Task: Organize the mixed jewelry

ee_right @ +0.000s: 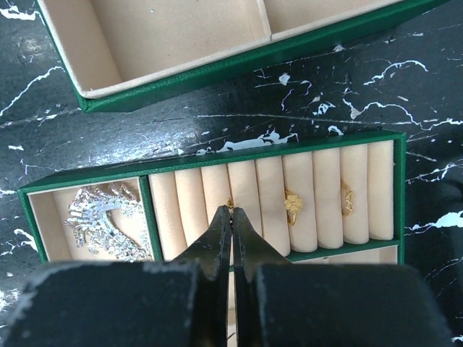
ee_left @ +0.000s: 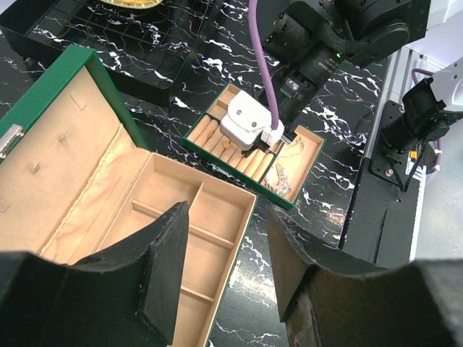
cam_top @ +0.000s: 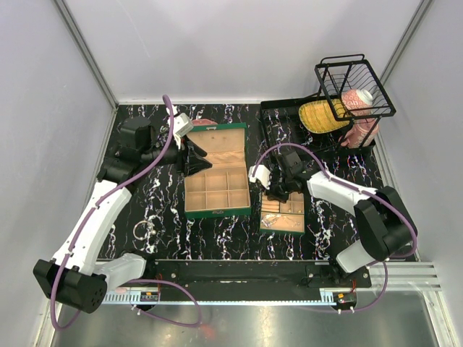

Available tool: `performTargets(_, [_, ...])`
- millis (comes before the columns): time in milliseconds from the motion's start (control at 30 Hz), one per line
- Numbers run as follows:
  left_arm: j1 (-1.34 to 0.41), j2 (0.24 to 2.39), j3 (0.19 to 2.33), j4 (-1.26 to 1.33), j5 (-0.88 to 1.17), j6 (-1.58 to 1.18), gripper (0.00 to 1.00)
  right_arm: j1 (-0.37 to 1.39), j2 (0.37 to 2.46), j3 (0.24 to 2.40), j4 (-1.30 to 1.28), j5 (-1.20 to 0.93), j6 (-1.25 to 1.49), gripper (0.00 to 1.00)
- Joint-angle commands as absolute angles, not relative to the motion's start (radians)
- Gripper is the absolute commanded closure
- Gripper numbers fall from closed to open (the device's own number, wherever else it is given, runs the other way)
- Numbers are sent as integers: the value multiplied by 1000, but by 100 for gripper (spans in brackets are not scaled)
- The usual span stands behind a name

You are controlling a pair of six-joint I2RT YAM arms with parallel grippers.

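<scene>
The small tan divided tray (ee_right: 217,156) lies to the right of the green box (ee_right: 239,63). Three gold rings (ee_right: 293,204) sit in its roll slots, and silvery chain necklaces (ee_right: 101,223) fill its left compartment. My right gripper (ee_right: 231,212) is shut, its tips down on the rolls with a small gold ring (ee_right: 231,204) showing right at them. In the top view it (cam_top: 278,194) hovers over the tray (cam_top: 291,225). My left gripper (ee_left: 230,217) is open and empty above the left part of the green box (ee_left: 72,79), near its lid (cam_top: 195,155). A thin hoop seems to lie on the table (cam_top: 145,231).
A black wire basket (cam_top: 354,87) holding a pink and white item stands at the back right. A yellow item (cam_top: 318,116) rests on a black rack (cam_top: 286,123). The green box's lid stands open toward the back. A metal rail (cam_top: 239,271) runs along the near edge.
</scene>
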State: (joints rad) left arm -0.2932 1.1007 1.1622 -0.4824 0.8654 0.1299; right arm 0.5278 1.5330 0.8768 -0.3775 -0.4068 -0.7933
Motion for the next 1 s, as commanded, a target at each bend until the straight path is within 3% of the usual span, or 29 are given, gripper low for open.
performTargets(0, [-285, 1098, 1155, -428, 896, 120, 50, 517, 1540, 862, -342, -393, -818, 100])
performTargets(967, [-272, 1078, 1134, -416, 902, 115, 51, 509, 1638, 827, -293, -347, -850, 100])
